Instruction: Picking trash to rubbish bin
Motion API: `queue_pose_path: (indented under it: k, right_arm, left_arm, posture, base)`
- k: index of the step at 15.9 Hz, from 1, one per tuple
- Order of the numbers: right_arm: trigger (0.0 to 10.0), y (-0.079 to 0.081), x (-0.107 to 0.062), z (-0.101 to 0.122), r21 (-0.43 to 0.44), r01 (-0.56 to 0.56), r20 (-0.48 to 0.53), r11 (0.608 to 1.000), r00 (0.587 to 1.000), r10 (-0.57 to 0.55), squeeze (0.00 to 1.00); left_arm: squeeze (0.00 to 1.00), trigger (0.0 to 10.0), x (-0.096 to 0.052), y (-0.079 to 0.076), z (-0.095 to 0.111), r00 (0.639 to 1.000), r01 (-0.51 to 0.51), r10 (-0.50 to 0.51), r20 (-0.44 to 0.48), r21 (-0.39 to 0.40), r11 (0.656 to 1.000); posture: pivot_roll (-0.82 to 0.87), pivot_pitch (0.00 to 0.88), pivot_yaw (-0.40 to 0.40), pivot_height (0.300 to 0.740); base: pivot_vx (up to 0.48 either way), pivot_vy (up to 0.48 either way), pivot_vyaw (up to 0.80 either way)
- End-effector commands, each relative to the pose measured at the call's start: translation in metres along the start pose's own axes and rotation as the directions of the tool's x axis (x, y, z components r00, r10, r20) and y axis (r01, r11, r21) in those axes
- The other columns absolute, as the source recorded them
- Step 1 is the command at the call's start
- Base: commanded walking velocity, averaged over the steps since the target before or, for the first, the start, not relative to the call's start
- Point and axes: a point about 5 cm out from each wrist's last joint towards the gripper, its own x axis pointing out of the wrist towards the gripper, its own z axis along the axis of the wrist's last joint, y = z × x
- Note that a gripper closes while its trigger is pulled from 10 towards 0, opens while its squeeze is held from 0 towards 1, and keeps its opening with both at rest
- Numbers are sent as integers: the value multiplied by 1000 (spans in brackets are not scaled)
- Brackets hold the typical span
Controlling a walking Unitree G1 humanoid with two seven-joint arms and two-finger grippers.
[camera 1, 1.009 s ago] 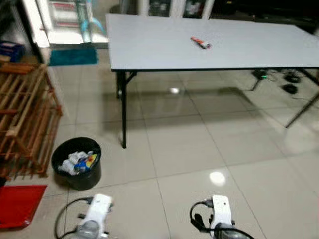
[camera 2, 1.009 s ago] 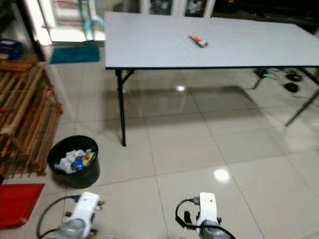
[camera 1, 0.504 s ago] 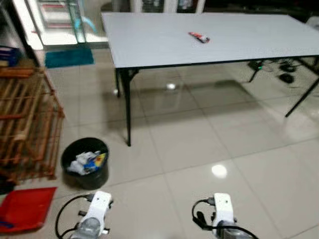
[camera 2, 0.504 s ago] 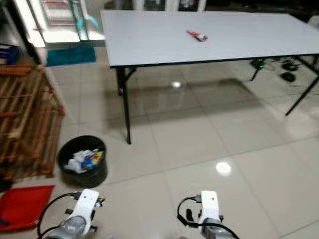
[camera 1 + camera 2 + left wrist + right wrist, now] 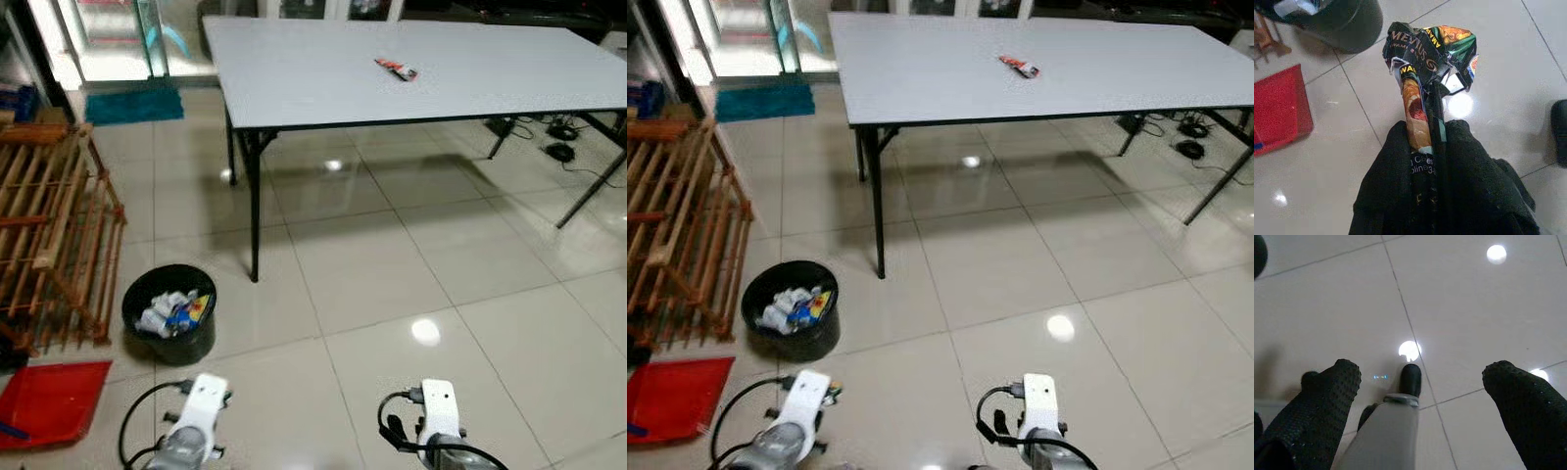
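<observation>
One wrapper (image 5: 1427, 54) pinched in left claw (image 5: 1422, 142).

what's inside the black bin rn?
The black bin holds crumpled white paper or plastic scraps and a blue-and-yellow wrapper. Anything beneath that top layer is covered.

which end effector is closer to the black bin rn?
Left. The left end effector, shut on a crumpled wrapper, is just short of the black bin, slightly to its right. The right end effector hangs open farther right over bare tiles.
</observation>
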Motion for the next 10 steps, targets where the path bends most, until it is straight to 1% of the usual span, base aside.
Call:
queue_pose_path:
  k: [1, 3, 4, 6, 10]
  right_arm:
    - [10000, -3, -1, -2, -23, 6, -11, 1000, 1000, -6, 0]
    - [10000, -3, -1, -5, -19, 6, -17, 1000, 1000, -6, 0]
    - [10000, -3, -1, -6, -20, 5, -21, 1000, 1000, -5, 0]
    - [10000, -3, -1, -6, -19, 5, -22, 1000, 1000, -5, 0]
    - [10000, -3, -1, -6, -20, 3, -23, 1000, 1000, -3, 0]
  left_arm:
    - [0, 10000, 0, 1, -3, 1000, -8, 8, -10, 7, 1000]
    - [0, 10000, 0, 2, -3, 1000, -12, 12, -7, -4, 1000]
    - [0, 10000, 0, 2, -4, 1000, -18, 18, -18, 11, 1000]
    - [0, 10000, 0, 2, -4, 1000, -19, 19, -19, 13, 1000]
    - [0, 10000, 0, 0, 1, 1000, -11, 11, 19, -21, 1000]
  posture:
    - [-56, 63, -85, 740]
    - [-56, 65, -85, 740]
    - [-57, 66, -84, 740]
    - [-59, 65, -83, 740]
    - [-57, 65, -85, 740]
  base:
    - [0, 0, 800]
    - [0, 0, 800]
    - [0, 0, 800]
    - [0, 0, 800]
    - [0, 0, 800]
